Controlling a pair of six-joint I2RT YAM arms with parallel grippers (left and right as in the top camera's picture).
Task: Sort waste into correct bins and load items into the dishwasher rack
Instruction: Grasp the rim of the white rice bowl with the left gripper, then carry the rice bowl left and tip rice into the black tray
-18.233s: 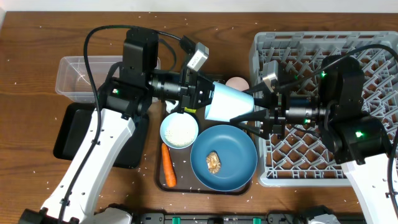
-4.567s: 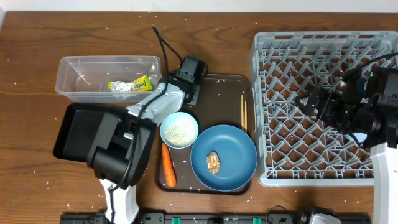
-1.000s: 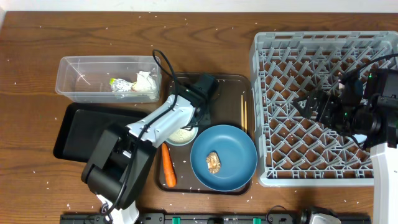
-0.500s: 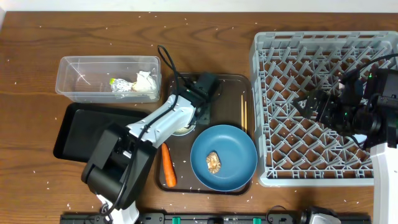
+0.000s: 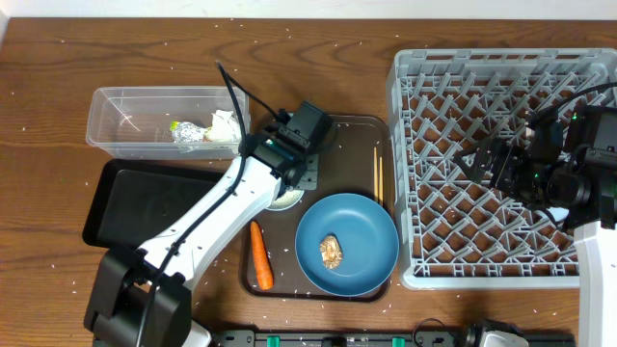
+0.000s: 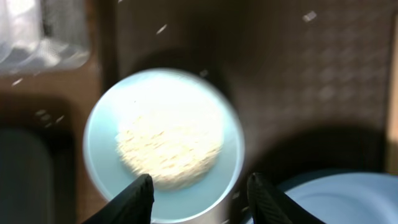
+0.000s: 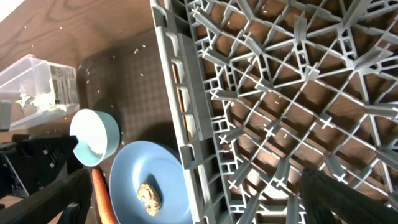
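One bowl (image 6: pixel 99 134) of rice (image 6: pixel 169 149), napkin (image 5: pixel 225 125) in tub (image 5: pixel 106 125)

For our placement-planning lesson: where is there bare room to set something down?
Free: shallow black rectangular tray, its left part; left half of clear plastic tub; brown serving tray strip beside wooden chopsticks. Crowded: tray's lower half, with white bowl, orange carrot, large blue plate.

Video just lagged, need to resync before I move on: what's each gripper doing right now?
Left gripper: open, empty, above the bowl.
Right gripper: open, empty, over the rack.
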